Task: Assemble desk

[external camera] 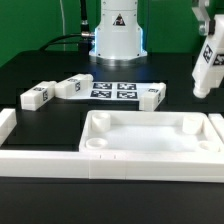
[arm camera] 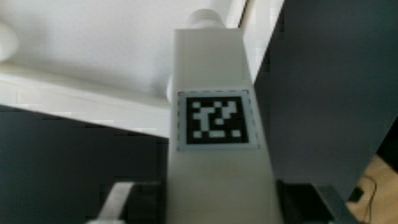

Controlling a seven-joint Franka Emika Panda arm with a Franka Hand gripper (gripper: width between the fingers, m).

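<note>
Where the gripper point(external camera: 210, 42) hangs above the dark surface point(external camera: 170, 80), it is clamped at a middling width on the held leg block point(external camera: 205, 72). The block points down from the gripper, clear of everything beneath. The tabletop point(external camera: 150, 138) lies rim-up below the gripper, off toward the exterior view's left and well apart from it. Nearest the gripper on the surface is a second leg block point(external camera: 152, 96), lying flat just past the tabletop's far rim. Farther from the gripper lie the marker board point(external camera: 112, 88), then a third leg block point(external camera: 75, 87) and a fourth leg block point(external camera: 38, 95). A low white border wall point(external camera: 60, 162) runs along the tabletop's near side. The picture's edge cuts off the gripper's upper part. In the wrist view the held leg block point(arm camera: 217, 110) fills the middle with its tag clear. The fingers point(arm camera: 121, 205) barely show at either side, and the pale shapes behind are too soft to name.
</note>
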